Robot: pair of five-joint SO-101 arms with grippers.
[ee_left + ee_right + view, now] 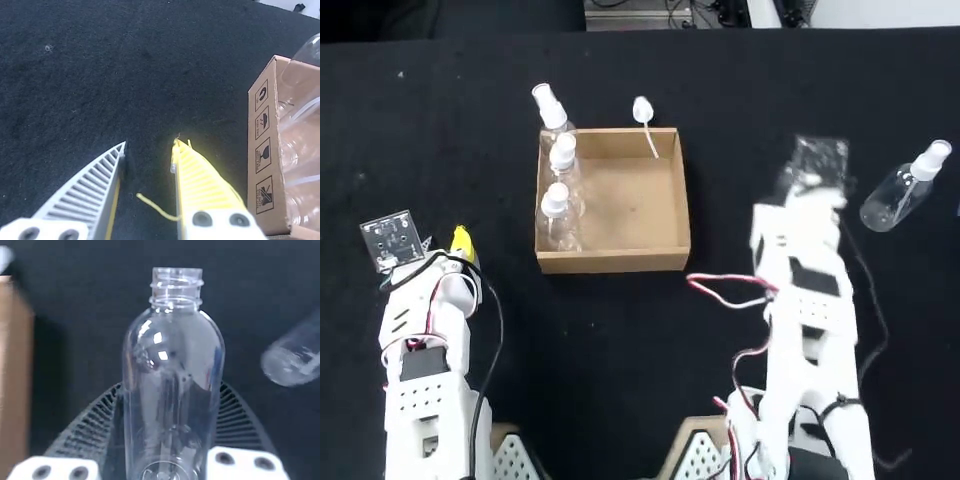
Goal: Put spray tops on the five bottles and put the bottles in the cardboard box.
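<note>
The cardboard box (672,200) sits mid-table with two capped bottles (561,158) (556,208) standing along its left wall. A third capped bottle (551,108) stands at its back-left corner; whether inside or just behind, I cannot tell. A loose spray top (642,110) lies on the back rim, its tube hanging into the box. My right gripper (171,388) (810,190) is shut on an uncapped clear bottle (172,355) (817,160), right of the box. A capped bottle (903,190) (295,357) lies farther right. My left gripper (149,150) (458,245) stands open, left of the box (264,150).
Black cloth (470,150) covers the table. Red and white cables (720,290) trail off the right arm near the box's front-right corner. There is open cloth between the two arms and behind the box.
</note>
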